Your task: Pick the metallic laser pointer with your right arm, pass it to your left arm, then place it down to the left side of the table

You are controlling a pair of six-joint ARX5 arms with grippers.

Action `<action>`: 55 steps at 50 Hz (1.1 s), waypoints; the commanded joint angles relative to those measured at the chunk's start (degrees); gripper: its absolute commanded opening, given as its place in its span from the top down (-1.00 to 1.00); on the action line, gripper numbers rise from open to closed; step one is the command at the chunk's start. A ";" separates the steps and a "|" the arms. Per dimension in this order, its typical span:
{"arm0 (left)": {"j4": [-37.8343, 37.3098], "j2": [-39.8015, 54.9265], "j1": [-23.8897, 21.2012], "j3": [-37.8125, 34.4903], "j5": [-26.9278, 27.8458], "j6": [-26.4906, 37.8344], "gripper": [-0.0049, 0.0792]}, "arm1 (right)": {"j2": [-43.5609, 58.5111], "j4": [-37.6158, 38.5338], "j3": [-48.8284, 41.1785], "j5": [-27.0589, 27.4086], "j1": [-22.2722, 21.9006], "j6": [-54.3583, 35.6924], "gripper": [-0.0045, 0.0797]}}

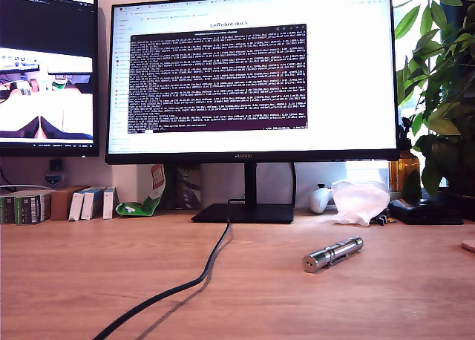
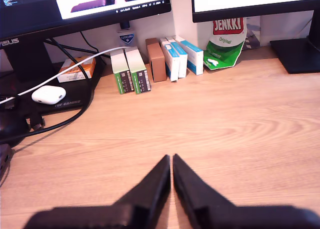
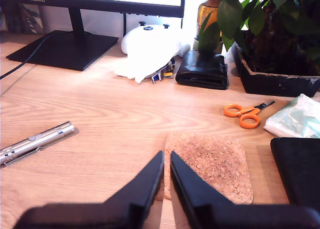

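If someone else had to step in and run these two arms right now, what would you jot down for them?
My first gripper: shut, empty, over bare wooden desktop near the small boxes.
My second gripper: shut, empty, above the cork mat.
The short shiny silver metal laser pointer lies flat on the desk in front of the monitor stand, toward the exterior view's right, untouched, apart from the black cable.
Done: nothing.
Left: pick it up, hand it over, set it down on the other side.
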 commanded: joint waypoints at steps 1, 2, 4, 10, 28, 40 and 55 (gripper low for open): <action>-1.09 -0.46 -0.13 -1.49 0.15 0.81 0.91 | 0.09 0.57 -0.11 0.04 -0.11 -0.15 0.92; -1.09 -0.48 -0.13 -1.49 0.15 0.81 0.91 | 0.09 0.57 -0.11 0.04 -0.11 -0.15 0.92; -1.09 -0.48 -0.11 -1.49 0.15 0.81 0.91 | 0.09 0.57 -0.11 0.04 -0.11 -0.15 0.92; -1.11 -0.46 -0.11 -1.49 0.13 0.81 0.91 | 0.09 0.61 -0.11 0.59 -0.15 -3.02 0.92; -1.09 -0.48 -0.15 -1.49 2.54 -4.20 0.91 | 0.09 0.57 -0.11 1.11 -0.11 -5.20 0.92; 0.90 -0.46 -0.15 -1.49 11.56 -18.43 0.91 | 0.09 0.90 -0.11 -6.99 0.00 7.48 0.92; 15.30 -0.48 -0.15 -1.01 23.19 -29.24 0.91 | 0.09 10.64 0.20 -17.33 0.00 31.67 0.92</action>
